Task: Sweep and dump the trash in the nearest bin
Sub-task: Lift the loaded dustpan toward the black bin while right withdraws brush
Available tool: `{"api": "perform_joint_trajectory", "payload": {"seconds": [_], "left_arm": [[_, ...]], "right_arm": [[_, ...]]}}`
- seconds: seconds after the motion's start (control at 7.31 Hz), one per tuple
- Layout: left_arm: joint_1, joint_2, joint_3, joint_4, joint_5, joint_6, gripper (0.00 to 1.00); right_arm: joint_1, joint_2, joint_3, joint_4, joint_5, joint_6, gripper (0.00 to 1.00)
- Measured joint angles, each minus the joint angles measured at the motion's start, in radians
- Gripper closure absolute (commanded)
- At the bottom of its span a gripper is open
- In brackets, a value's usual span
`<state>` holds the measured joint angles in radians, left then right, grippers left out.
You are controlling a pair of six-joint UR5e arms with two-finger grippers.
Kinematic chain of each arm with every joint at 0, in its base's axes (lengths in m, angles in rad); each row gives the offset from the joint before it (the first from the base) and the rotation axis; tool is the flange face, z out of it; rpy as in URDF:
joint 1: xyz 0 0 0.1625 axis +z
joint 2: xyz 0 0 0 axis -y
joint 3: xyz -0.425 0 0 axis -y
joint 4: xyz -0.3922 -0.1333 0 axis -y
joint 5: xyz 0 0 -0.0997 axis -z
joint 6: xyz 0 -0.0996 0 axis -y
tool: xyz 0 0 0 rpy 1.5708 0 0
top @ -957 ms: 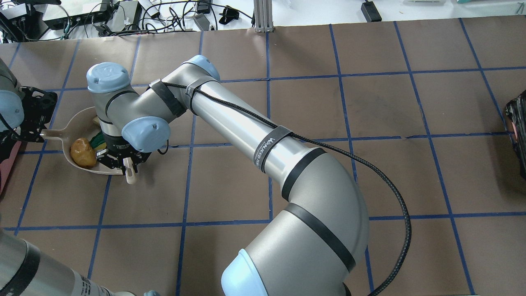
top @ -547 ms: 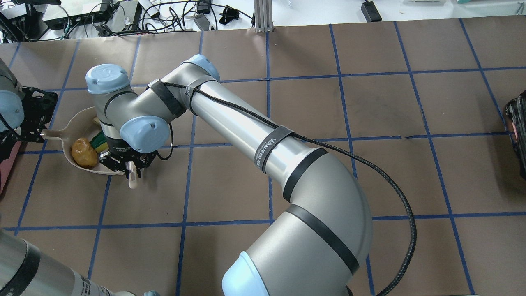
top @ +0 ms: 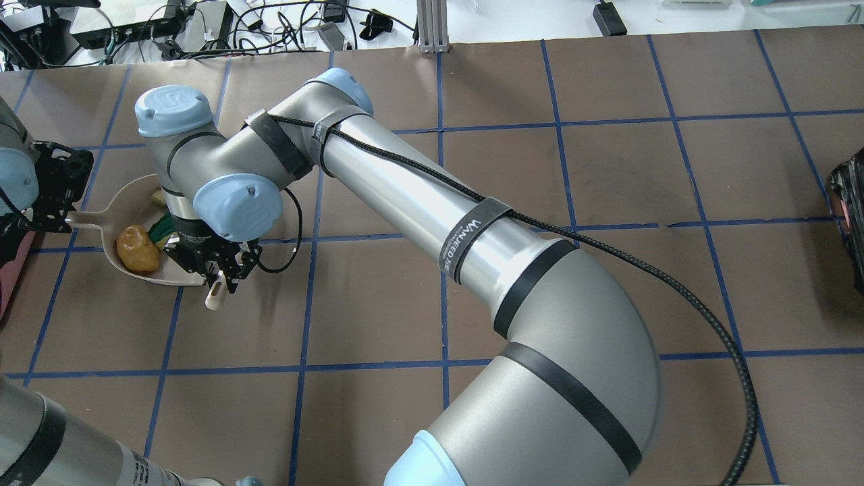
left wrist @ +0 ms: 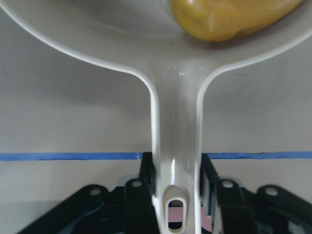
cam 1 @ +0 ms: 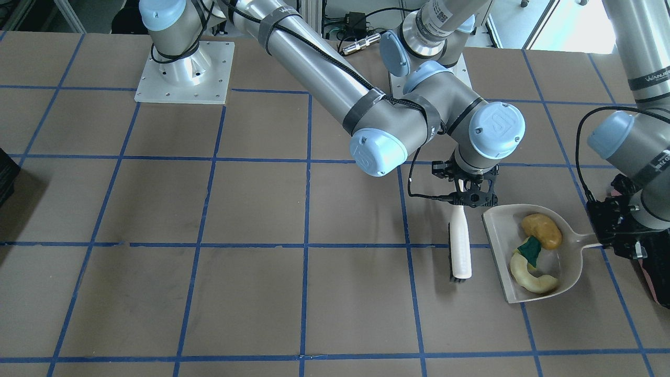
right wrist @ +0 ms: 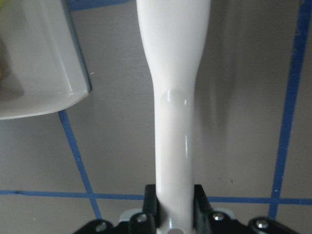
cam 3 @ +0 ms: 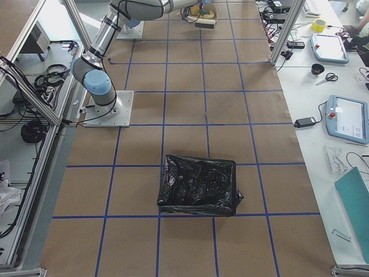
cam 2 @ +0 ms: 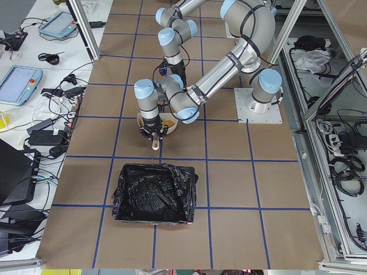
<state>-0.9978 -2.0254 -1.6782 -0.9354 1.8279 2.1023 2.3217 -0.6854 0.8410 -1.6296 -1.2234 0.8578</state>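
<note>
The white dustpan (cam 1: 569, 259) is held up by its handle and holds the trash: a tan-orange lump (cam 1: 542, 230), a green-and-yellow sponge chunk (cam 1: 529, 247) and a pale yellow crescent (cam 1: 531, 276). My left gripper (cam 1: 607, 236) is shut on the dustpan's handle (left wrist: 175, 136). My right gripper (cam 1: 471, 198) is shut on the handle of the white brush (cam 1: 460, 246), which lies beside the pan's open edge. The bin (cam 2: 153, 192), lined with a black bag, stands just beyond my left gripper; its pinkish side (top: 15, 264) shows at the overhead view's left edge.
My right arm (top: 432, 202) reaches across the table into the left half. A second dark container (top: 849, 216) sits at the table's far right edge, also in the exterior right view (cam 3: 199, 184). Blue tape lines grid the brown table.
My right arm's elbow has swung right and its wrist has turned, shifting the brush handle a little. The left gripper, dustpan and trash have not moved.
</note>
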Motion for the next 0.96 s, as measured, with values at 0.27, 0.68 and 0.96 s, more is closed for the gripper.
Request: {"api": "perform_joint_trajectory", "payload": {"seconds": [0.27,0.68,0.96], "left_arm": [[0.054,0.024,0.013,-0.019,-0.052,0.006,1.00],[0.120,0.078,0.055,-0.095,-0.124,0.019,1.00],[0.163,0.094,0.105,-0.146,-0.180,0.057,1.00]], "right_arm": [[-0.023,-0.119,0.159,-0.011,-0.063,0.053,1.00],[-0.101,-0.373,0.564,-0.152,-0.148,-0.036,1.00],[-0.162,-0.513,0.823,-0.261,-0.203,-0.199,1.00]]}}
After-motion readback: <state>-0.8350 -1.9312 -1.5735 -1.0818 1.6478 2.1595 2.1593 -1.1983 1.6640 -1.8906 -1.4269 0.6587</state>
